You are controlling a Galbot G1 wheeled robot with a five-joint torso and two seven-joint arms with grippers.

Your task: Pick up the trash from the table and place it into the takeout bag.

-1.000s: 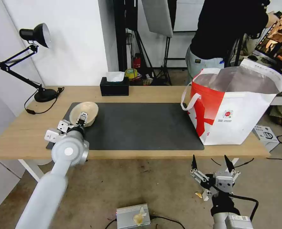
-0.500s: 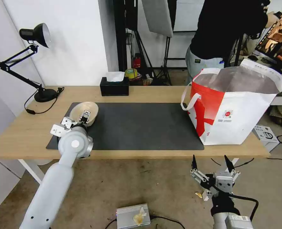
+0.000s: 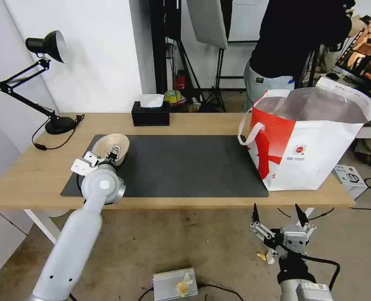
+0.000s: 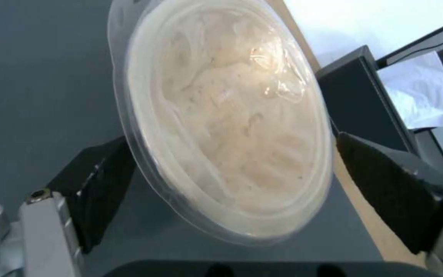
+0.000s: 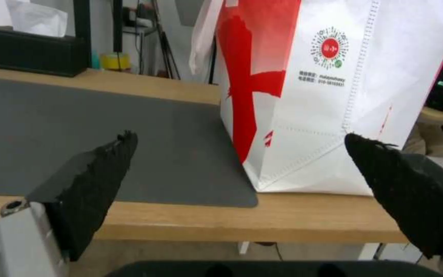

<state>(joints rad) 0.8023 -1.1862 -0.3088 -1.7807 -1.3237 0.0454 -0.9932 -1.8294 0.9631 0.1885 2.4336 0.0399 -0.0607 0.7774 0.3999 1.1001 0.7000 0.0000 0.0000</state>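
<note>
From my head camera, my left end effector sits at the shallow beige bowl, which is tilted on the far left corner of the dark grey rectangular mat on the long light-wood bench. The large boxy white-and-red takeout bag with silver foil lining stands upright at the right end of the bench, well apart from the bowl, its near corner on the mat's right edge. A black tissue box sits at the far edge of the bench, and a black desk lamp stands at the far left. My right end effector hangs below the bench's front edge, its 2 black fingers spread wide with nothing between them.

From my left wrist camera, the beige bowl fills the space between my 2 black fingers, tipped up on its rim above the mat. The fingers are spread wide on either side of it; I cannot tell whether they press on the rim. The tissue box lies beyond the bowl.

From my right wrist camera, my right end effector is wide open and empty, facing the bench's front edge, with the takeout bag ahead on the mat's corner and the tissue box far behind.
</note>
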